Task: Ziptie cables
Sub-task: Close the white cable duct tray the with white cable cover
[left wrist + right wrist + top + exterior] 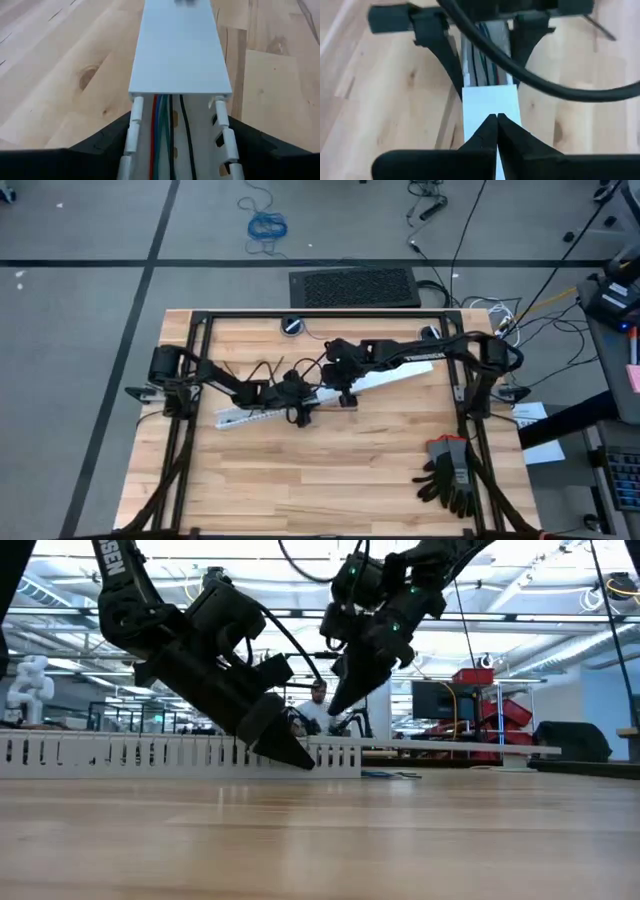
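We look out from the near edge of the pale wooden plank table (300, 470), where a pair of black and grey work gloves (450, 472) lies at the right front corner. Further in, mid-table, the long white slotted plastic duct (262, 412) lies at a slant, its smooth white cover (181, 47) capping the far stretch. The left tool (175, 145) is spread wide, one dark finger outside each slotted wall of the duct's uncovered end. Between those walls we see the thin red, blue, green and black cables (162, 125) running lengthwise inside the channel and on under the cover's edge. Just beyond, the right tool (496, 120) points down at the cover, its two pointed tips pressed together, nothing between them, right over the white top. In the low view it hangs above the duct, close beside the left one. Past the table's back edge sit a black ribbed floor mat (355, 287) and a bright blue coiled cord (267, 225).
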`<action>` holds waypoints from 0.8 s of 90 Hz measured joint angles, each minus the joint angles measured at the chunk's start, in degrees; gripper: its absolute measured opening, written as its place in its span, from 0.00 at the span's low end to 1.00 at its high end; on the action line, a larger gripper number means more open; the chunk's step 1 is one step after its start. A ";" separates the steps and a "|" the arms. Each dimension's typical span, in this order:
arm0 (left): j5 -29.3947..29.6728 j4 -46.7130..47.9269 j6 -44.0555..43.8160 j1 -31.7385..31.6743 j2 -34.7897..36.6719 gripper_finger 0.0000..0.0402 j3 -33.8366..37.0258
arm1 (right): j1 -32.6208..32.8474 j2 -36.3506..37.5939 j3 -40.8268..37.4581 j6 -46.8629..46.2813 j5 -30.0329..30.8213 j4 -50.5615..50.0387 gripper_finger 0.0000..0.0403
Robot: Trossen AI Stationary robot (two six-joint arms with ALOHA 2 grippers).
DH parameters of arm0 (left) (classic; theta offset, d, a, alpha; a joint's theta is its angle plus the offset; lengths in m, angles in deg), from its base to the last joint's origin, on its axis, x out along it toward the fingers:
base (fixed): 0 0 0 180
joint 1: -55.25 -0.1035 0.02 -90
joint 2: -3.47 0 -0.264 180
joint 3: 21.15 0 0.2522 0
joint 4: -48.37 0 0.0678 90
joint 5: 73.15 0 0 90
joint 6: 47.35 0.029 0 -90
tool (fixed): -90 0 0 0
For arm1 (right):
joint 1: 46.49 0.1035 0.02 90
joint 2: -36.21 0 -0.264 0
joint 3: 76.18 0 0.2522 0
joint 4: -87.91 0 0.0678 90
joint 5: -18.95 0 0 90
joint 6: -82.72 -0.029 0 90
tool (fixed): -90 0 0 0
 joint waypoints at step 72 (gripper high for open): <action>-1.26 8.33 -0.41 0.02 3.90 0.67 -1.48 | 0.46 -6.78 0.24 -0.50 -3.52 7.88 0.00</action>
